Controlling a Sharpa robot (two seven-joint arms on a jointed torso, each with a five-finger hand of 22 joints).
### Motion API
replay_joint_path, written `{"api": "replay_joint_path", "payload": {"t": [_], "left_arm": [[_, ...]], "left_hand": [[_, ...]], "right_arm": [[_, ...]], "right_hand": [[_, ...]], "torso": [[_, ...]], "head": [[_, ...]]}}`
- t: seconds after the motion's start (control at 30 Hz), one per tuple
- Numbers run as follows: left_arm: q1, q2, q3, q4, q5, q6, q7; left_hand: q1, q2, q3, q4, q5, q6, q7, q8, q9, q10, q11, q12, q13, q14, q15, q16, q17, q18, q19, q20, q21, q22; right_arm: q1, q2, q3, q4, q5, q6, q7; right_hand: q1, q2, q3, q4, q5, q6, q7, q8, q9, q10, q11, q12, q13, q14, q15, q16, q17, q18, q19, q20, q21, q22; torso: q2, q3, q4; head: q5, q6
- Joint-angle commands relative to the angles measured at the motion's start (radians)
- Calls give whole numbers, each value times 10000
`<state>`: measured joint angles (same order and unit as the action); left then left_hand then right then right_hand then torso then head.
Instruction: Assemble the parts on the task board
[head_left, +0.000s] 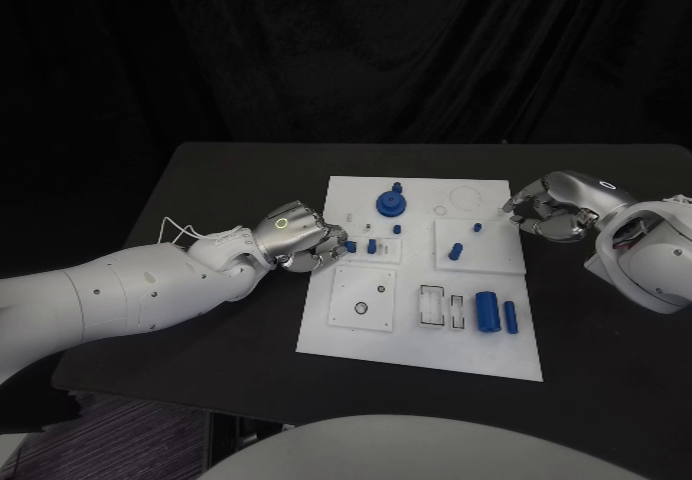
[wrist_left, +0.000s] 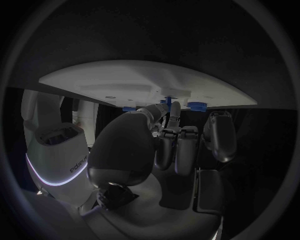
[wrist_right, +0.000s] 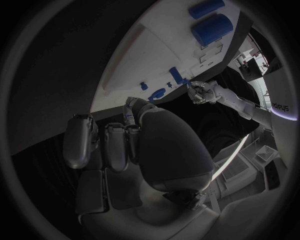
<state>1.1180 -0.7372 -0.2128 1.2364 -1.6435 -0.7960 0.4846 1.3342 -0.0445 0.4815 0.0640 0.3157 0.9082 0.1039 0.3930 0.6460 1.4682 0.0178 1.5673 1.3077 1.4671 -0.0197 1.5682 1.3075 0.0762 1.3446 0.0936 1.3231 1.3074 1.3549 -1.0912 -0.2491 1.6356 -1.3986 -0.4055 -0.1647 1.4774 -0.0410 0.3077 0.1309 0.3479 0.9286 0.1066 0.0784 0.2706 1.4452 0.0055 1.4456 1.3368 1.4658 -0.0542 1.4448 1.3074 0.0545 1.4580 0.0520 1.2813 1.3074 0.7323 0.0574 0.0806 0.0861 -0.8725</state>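
- While most of the blue parts lie loose or stand about the task board (head_left: 325, 335), the assembly looks, by my judgement, closer to its start than its end.
- Taking the board's middle as the clock centre in the head view, a round blue knob (head_left: 391, 203) stands at about 11 o'clock, and it appears already seated on the plate.
- Two blue cylinders (head_left: 498, 311) lie side by side at about 4 o'clock, untouched beside the rectangular slots (head_left: 441, 306), which look unfilled.
- A small blue peg (head_left: 456, 250) sits near 1 o'clock on the raised white panel (head_left: 498, 262), and another small peg (head_left: 397, 229) near the centre.
- At 9 o'clock, the left hand (head_left: 300, 236) is at the board's left edge, fingers curled in, with a small blue part (head_left: 351, 246) at its fingertips; the left wrist view shows fingers (wrist_left: 173, 116) reaching up to a blue piece under the board's rim, but whether they pinch it I cannot tell.
- At 2 o'clock, the right hand (head_left: 555, 210) rests at the board's right edge, fingers curled together; nothing is visibly held in it.
- What remains, as I judge it: the cylinders, the pegs, and the empty round outlines (head_left: 467, 196) at 12 to 1 o'clock.
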Motion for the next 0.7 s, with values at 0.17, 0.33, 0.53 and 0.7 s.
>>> {"api": "replay_joint_path", "payload": {"t": [0.17,0.33,0.53,0.7], "left_arm": [[-26,16,6,-35,-26,-62,247],[-34,10,5,-56,-26,-29,235],[-45,1,5,-71,-26,-8,233],[-56,-12,5,-76,-26,0,244]], "left_hand": [[48,-129,38,94,-69,358,-246,-11,500,1026,1,35,2631,1037,1,26,2633,-113,79,-17,45,1773],[67,-158,63,113,-88,370,-248,-21,478,1026,-3,35,2631,1037,-2,26,2633,-116,94,-20,63,1779],[82,-196,86,135,-109,374,-247,-36,454,1026,-5,35,2631,1037,-5,26,2633,-115,90,-22,61,1777],[90,-231,110,163,-131,375,-246,-52,430,1026,-5,35,2631,1037,-7,26,2633,-112,82,-23,54,1773]], "right_arm": [[-27,-17,4,24,-21,12,8],[-27,-18,4,23,-21,12,10],[-31,-14,4,20,-21,11,14],[-35,-15,4,19,-21,10,15]], "right_hand": [[-30,-79,-8,-53,53,41,-30,-5,1,3,-42,-68,805,703,-101,-54,1313,109,17,-59,-46,1745],[-30,-79,-8,-53,53,41,-30,-5,1,3,-42,-68,805,703,-101,-54,1313,109,17,-59,-46,1745],[-45,-81,-8,-51,51,48,-23,-3,2,-15,-38,-87,783,702,-100,-57,1310,109,18,-60,-45,1746],[-45,-81,-8,-51,51,48,-23,-3,2,-15,-38,-87,783,702,-100,-57,1310,109,18,-60,-45,1746]], "torso": [[-12,9,-12],[-15,11,-17],[-19,8,-22],[-16,6,-12]], "head": [[0,-2],[7,-2],[24,-2],[22,-2]]}}
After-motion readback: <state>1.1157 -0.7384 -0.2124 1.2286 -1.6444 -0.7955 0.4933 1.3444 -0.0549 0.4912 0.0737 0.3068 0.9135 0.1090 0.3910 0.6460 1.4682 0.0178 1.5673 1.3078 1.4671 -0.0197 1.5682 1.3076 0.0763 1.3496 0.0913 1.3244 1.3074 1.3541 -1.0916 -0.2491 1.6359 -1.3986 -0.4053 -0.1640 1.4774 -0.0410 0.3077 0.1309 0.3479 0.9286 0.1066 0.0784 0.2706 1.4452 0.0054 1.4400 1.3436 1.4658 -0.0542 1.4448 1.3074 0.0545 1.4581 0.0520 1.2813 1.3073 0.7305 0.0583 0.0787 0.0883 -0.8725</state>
